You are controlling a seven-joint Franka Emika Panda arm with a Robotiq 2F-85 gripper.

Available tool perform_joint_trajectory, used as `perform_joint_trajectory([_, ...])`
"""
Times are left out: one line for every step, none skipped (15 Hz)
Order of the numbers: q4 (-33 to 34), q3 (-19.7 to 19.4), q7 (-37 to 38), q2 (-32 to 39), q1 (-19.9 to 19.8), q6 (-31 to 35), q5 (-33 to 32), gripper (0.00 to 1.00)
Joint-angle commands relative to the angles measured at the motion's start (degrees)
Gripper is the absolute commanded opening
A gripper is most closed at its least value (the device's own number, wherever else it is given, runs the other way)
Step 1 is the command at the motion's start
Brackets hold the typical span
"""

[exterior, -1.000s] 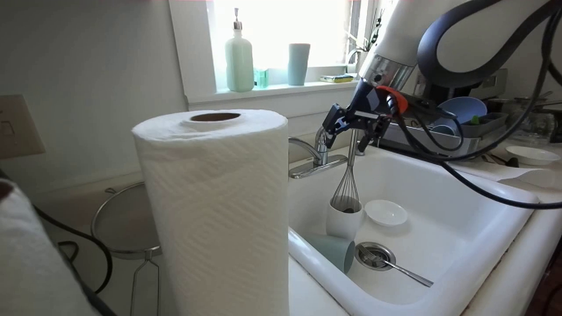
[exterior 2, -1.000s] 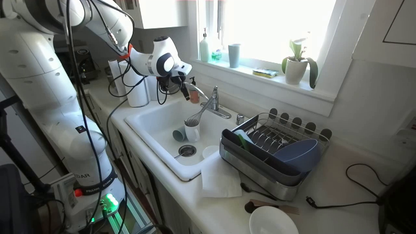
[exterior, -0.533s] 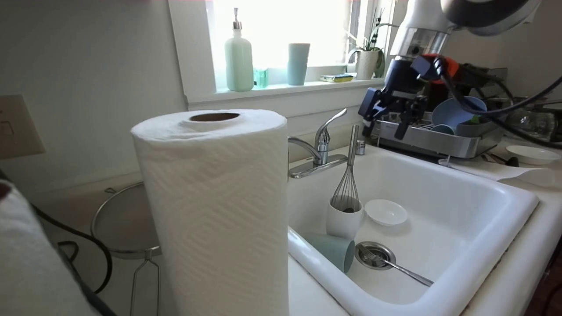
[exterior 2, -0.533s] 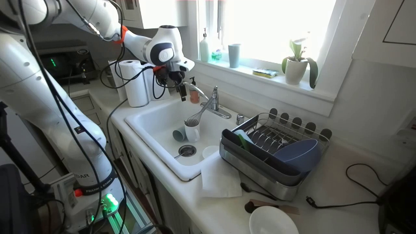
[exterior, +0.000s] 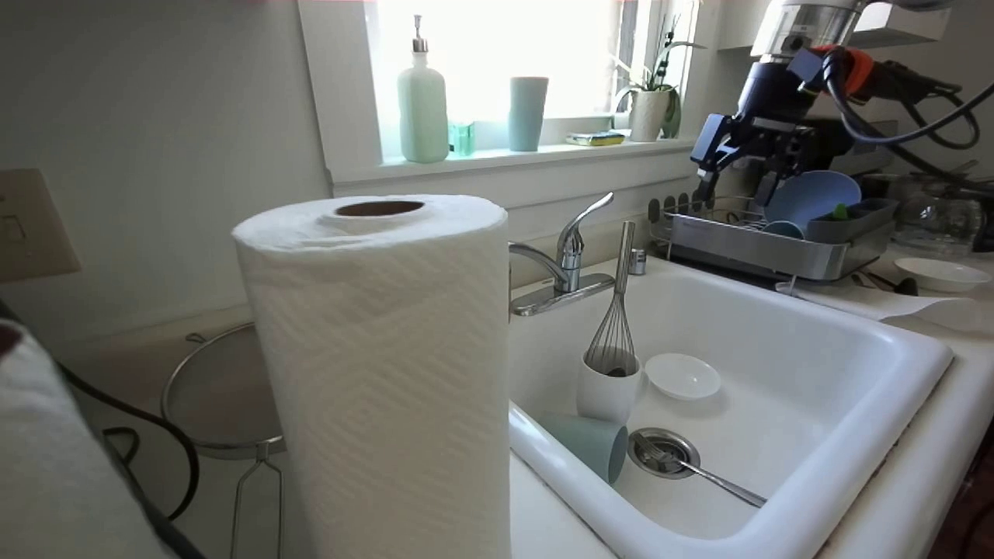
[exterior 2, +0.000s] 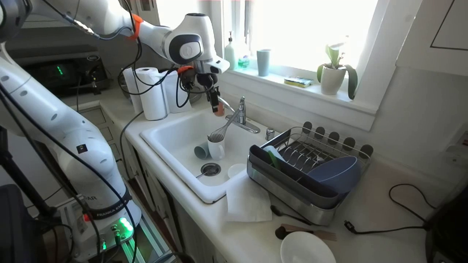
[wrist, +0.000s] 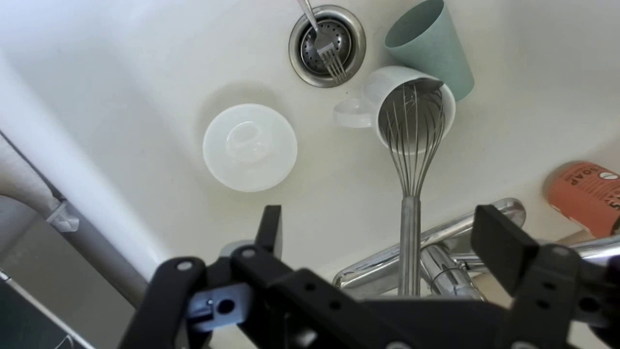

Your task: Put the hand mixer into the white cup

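From where I'm standing the drop looks basically done, so the job now is backing off clean, imo. In an exterior view the whisk is right of center, loops down in the white cup in the sink, handle leaning up, and the claw hangs at upper right, spread with nothing in it, well apart from the handle. Straight up and away is what I'd do. In an exterior view the cup's handle shows near mid-frame, cup upright, whisk tilted right so its end overlaps the faucet; can't tell if they touch. Can't read how wide the claw is from that angle. I wouldn't swing low toward that long whisk, one bump could probably tip the lot. In the wrist view the fingers sit wide apart at the bottom, and the whisk handle shows in the gap between them. Probably just how the camera lines up, but I'd do no pinching and no sideways slide till there's plenty of height. The green tumbler lies on its side at upper right, just beside the cup, so a knock there might shove the cup too.
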Motion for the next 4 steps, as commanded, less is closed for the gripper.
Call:
perform_joint_trajectory([0.1, 0.6, -0.3, 0.0, -0.7, 0.1, 0.2, 1.00])
perform_joint_trajectory([0.1, 0.7, -0.3, 0.0, -0.7, 0.2, 0.1, 1.00])
perform_joint_trajectory([0.1, 0.7, -0.3, 0.0, -0.7, 0.2, 0.1, 1.00])
perform_joint_trajectory([0.1, 0.8, -0.3, 0.0, -0.7, 0.2, 0.0, 1.00])
